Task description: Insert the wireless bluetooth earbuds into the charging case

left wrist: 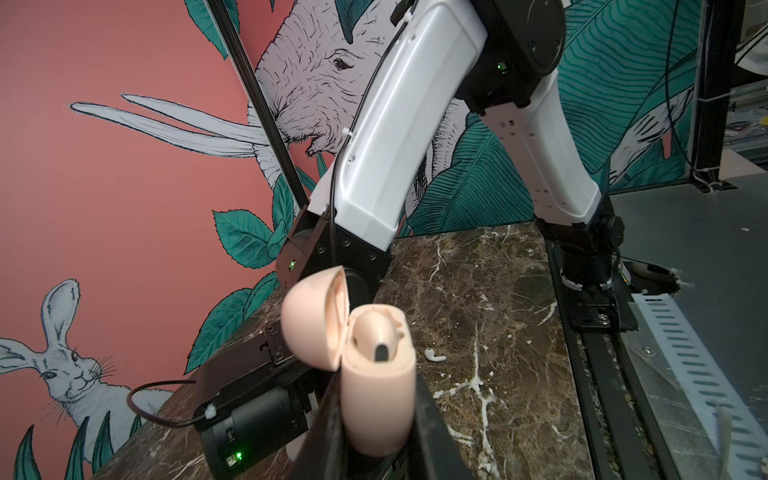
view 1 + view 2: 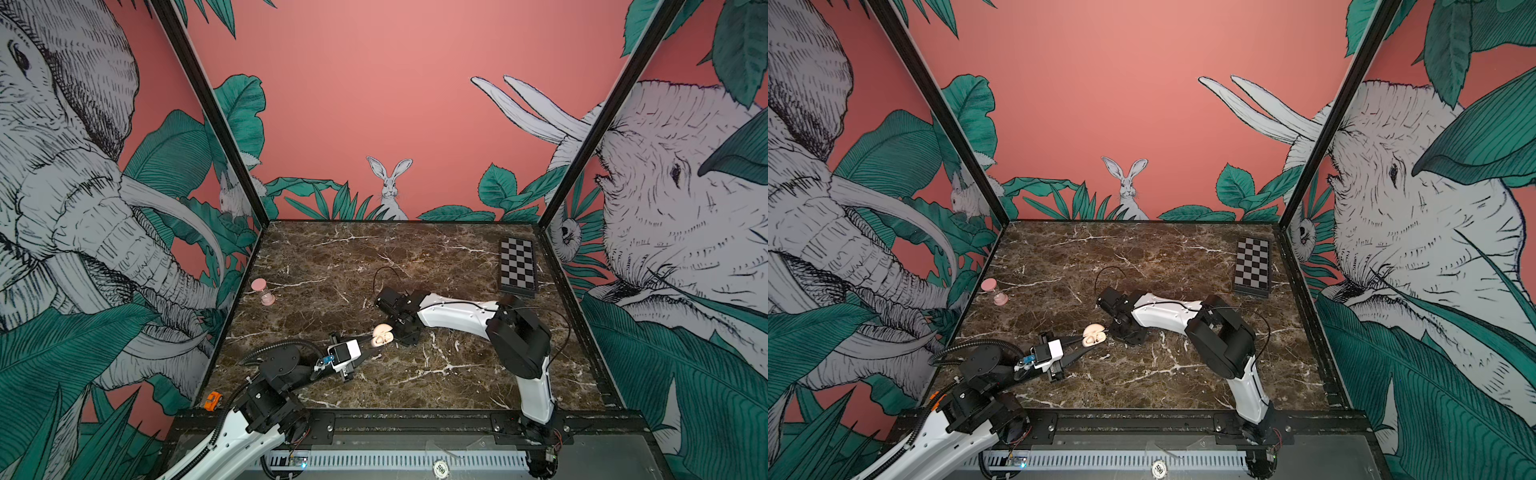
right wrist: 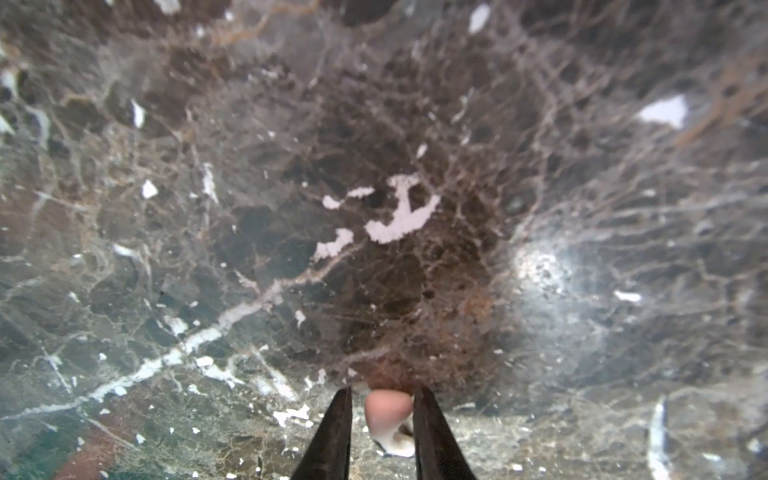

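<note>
Top views, both of them, are showing the table (image 2: 457, 386) from above. Reading from the left, a pink hourglass (image 2: 262, 291) is standing at its nine o'clock edge and an orange toy car (image 2: 212, 401) is sitting off its seven o'clock corner. Next, the left gripper (image 2: 375, 340) is reaching toward two o'clock and pinching its fingers tight on the body of the pink charging case (image 2: 382, 333). The case is held high above a spot just left of the table's centre with its lid (image 1: 311, 320) hanging open. The right gripper (image 2: 395, 328) is down at the table top, well below the case. A checkerboard (image 2: 517, 266) is lying well apart at the table's two o'clock.

In the right wrist view that gripper's fingers (image 3: 336, 428) are standing slightly parted around a pale bud (image 3: 388, 419) (too blurred to swear it is an earbud). One finger is touching it and the other is showing a gap, so I am judging it unclamped. The left wrist view is showing a loose earbud (image 1: 434, 355) lying on the marble, toward the right arm's base.

Each bud is looking tiny, light, hard and glossy, so it is likely slipping or flicking away under a skewed pinch. I am favouring a gentle hold across the rounded head, leaving the stem free to slide into its well.
</note>
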